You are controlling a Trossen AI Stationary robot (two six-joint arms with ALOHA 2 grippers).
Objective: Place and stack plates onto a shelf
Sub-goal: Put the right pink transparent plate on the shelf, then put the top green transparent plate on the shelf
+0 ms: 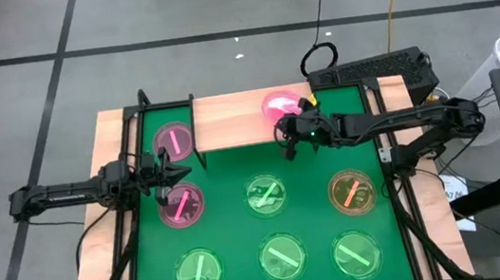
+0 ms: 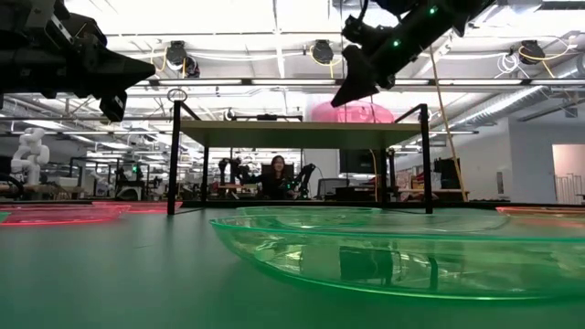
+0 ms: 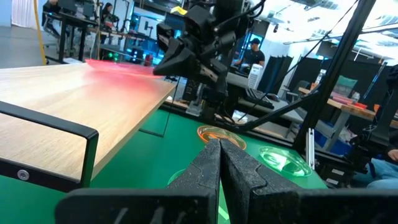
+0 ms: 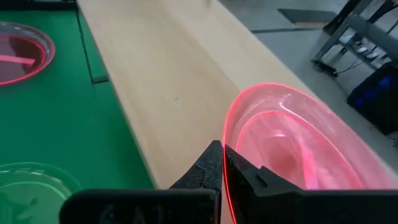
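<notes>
You had one plate point(image 1: 278, 106) on the shelf's point(image 1: 229, 122) right end, another point(image 1: 173, 140) just left of the shelf, six more on the mat point(image 1: 231, 219) in front.

This is a robotics lab in a large open hall. The counter point(image 1: 97, 216) stands on a grey floor point(image 1: 167, 11) marked with dark tape lines, with a keyboard point(image 1: 370, 70) and loose cables beside it. Across the room run long benches with monitors, where a person point(image 2: 275, 174) sits working. A white humanoid robot point(image 2: 27, 153) stands at the far side, under bare ceiling ducts point(image 2: 539, 96) and strip lights.
</notes>
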